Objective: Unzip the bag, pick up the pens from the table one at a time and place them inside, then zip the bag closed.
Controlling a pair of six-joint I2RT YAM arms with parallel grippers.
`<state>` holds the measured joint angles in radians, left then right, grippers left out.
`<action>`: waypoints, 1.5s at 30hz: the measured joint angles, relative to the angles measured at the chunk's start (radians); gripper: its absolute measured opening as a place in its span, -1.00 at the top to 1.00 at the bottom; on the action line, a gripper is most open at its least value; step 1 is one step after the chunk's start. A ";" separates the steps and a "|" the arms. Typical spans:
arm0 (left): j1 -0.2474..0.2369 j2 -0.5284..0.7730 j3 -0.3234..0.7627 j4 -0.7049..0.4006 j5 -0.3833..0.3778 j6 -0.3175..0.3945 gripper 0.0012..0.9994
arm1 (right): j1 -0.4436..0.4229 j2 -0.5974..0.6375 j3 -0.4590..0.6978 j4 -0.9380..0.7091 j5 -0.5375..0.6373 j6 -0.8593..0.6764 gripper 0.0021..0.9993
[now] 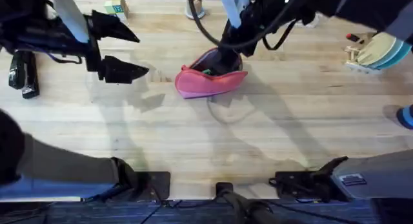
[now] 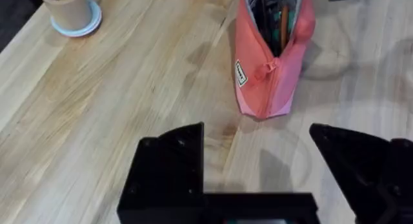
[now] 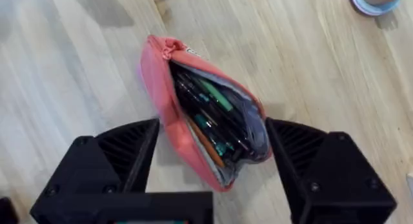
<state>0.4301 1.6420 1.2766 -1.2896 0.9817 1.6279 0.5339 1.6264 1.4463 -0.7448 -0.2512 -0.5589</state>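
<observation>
The pink bag (image 1: 210,82) lies on the table (image 1: 290,133) just behind its middle, with the zipper open. In the right wrist view the bag (image 3: 161,88) gapes, and several pens (image 3: 205,113), dark, green and orange, lie inside against the grey lining. My right gripper (image 3: 213,146) hovers open directly above the bag, one finger on each side and nothing held. From overhead, the right gripper (image 1: 227,56) sits over the bag's far edge. My left gripper (image 1: 122,50) is open and empty, well to the left of the bag (image 2: 271,69).
A tan cup on a blue coaster (image 2: 70,11) stands at the back near the middle. A black device (image 1: 22,72) lies at the left edge and coloured blocks (image 1: 115,4) at the back. A thin cable's shadow lies in front of the bag.
</observation>
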 joint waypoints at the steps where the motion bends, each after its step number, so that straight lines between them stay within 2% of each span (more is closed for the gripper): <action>1: 0.000 0.025 0.000 0.000 0.014 0.026 -0.99 | 0.000 0.000 0.015 -0.018 0.000 0.006 -0.99; 8: 0.000 0.154 0.000 0.003 0.086 0.158 -0.99 | 0.007 0.000 0.106 -0.105 -0.001 0.082 -0.99; 16: 0.000 0.224 0.000 0.004 0.123 0.245 -0.99 | 0.053 0.000 0.155 -0.108 -0.001 0.200 -0.99; 36: 0.000 0.266 0.000 -0.005 0.127 0.272 -0.99 | 0.150 0.003 0.155 -0.106 -0.004 0.288 -0.99; 45: 0.000 0.266 0.000 -0.005 0.127 0.274 -0.99 | 0.187 0.082 0.155 -0.041 -0.004 0.404 -0.99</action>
<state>0.4301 1.9083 1.2766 -1.2942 1.1084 1.9015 0.7204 1.7085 1.6016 -0.7856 -0.2550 -0.1547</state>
